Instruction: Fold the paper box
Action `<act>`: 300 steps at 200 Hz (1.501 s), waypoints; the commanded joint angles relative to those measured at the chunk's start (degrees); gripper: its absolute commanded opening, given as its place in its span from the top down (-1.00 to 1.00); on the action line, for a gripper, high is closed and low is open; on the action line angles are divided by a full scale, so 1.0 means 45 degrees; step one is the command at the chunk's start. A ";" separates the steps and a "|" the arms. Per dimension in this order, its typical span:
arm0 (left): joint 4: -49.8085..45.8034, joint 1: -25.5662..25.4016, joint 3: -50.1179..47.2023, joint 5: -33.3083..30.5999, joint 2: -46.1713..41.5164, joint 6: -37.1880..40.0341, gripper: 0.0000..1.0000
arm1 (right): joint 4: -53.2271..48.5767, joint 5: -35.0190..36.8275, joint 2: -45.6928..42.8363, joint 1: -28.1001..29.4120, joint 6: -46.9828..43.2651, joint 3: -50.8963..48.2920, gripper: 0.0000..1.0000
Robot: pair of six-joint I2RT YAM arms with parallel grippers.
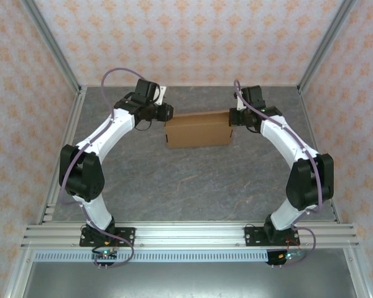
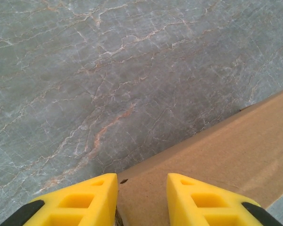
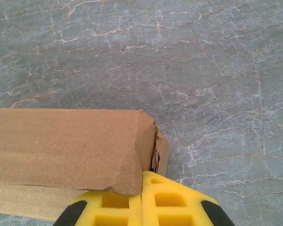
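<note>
Brown cardboard box [image 1: 198, 129] sat upper centre on grey marbled table [image 1: 186, 186], peach patterned walls [image 1: 186, 43] behind. Left jaws were part-open over it; right jaws closed.

paper box [image 1: 198, 130] flanked at 9 and 3 o'clock by left gripper [image 1: 167, 115] and right gripper [image 1: 232, 118]; bare table [image 1: 193, 186] open at 6 o'clock.

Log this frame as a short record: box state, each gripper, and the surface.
paper box: brown cardboard, folded into a shallow box shape, lying mid-table between the two arms
left gripper: jaws apart, over the box's left end
right gripper: shut, against the box's right end corner
table: grey marbled surface
</note>
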 commanded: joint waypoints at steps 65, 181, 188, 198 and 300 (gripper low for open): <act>0.0420 0.0004 -0.1237 -0.0154 -0.0485 -0.0266 0.35 | -0.1227 0.0412 -0.0017 0.0015 0.0289 -0.0608 0.78; 0.0509 -0.0004 -0.1653 -0.0615 -0.0542 0.0065 0.36 | -0.1705 0.0115 -0.0620 0.0013 0.0183 0.0206 0.48; 0.0483 -0.0013 -0.1600 -0.0637 -0.0479 0.0105 0.36 | -0.1705 0.0027 -0.0599 0.0015 0.0210 0.0284 0.47; 0.0436 -0.0009 -0.1555 -0.0624 -0.0426 0.0141 0.37 | -0.1667 -0.0074 -0.0553 0.0015 0.0222 0.0372 0.47; 0.0076 -0.0025 -0.0521 -0.0788 0.0210 0.0242 0.35 | -0.1981 -0.0294 0.0539 0.0005 0.0242 0.1136 0.48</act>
